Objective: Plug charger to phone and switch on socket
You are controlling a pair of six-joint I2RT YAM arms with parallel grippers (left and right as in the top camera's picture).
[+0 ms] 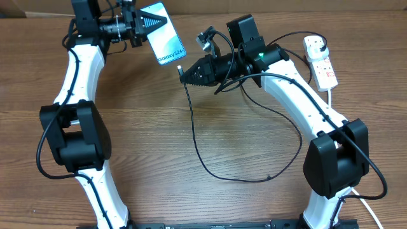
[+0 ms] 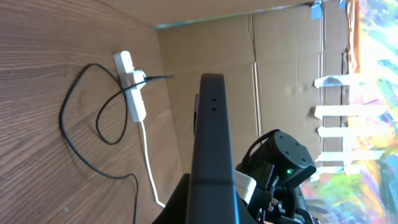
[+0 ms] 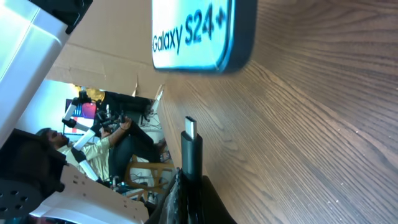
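Left gripper (image 1: 147, 27): jaws closed on the left long side of the Galaxy S24+ phone (image 1: 163, 35), screen up at the table's far left.
Right gripper (image 1: 184, 74): jaws pinched on the charger cable (image 1: 197, 147) just behind its connector tip (image 3: 190, 126). The tip is just beside the phone's lettered short edge, not touching.

Hidden or unclear:
- The phone's port cannot be made out.
- The phone's left long side is partly covered by the left gripper.
- The left wrist view shows the phone edge-on only.
- The right fingers (image 3: 186, 202) are cut off by the frame.
- The power strip (image 1: 320, 60) has switches too small to read.
- The white cord (image 1: 333, 95) disappears behind the right arm.

Count:
- Grippers, 2.
- Phone, 1.
- Charger cable, 1, looped on the wooden table (image 1: 146, 133).
- White plug (image 1: 316, 44), 1, seated in the strip's far outlet.
- Power strip, 1.
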